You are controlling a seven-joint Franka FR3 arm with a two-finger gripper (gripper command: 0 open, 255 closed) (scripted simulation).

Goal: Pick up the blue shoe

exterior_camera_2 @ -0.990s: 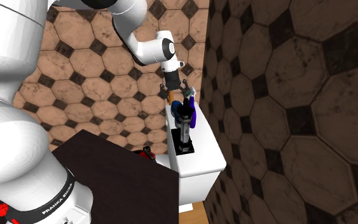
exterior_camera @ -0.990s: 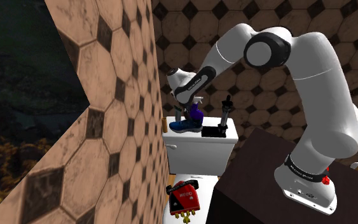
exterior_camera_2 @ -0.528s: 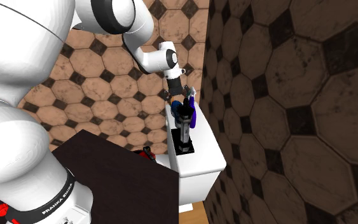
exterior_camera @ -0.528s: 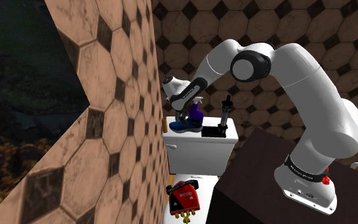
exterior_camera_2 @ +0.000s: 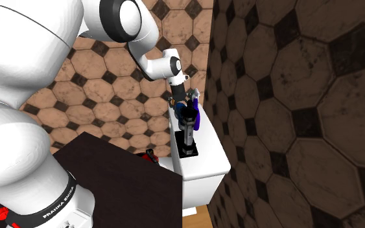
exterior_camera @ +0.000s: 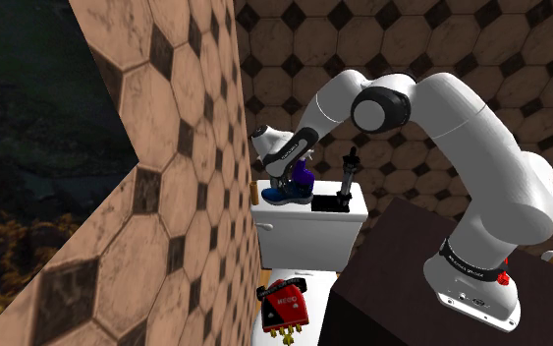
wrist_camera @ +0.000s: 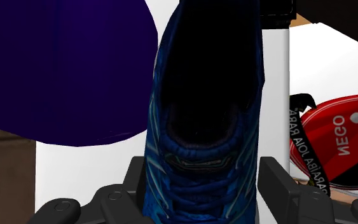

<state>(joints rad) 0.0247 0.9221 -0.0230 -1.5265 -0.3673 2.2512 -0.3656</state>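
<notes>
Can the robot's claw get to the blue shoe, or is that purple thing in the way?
Probably yes. The claw is right over the blue shoe, open, with one finger at each side. The purple thing stands beside the shoe, not in between.

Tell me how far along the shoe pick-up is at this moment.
Approach looks done: the black gripper is down at the blue lace-up shoe, fingers open on either side. In hand: closing on it. Left: the lift; the shoe sits on the white tank lid.
</notes>
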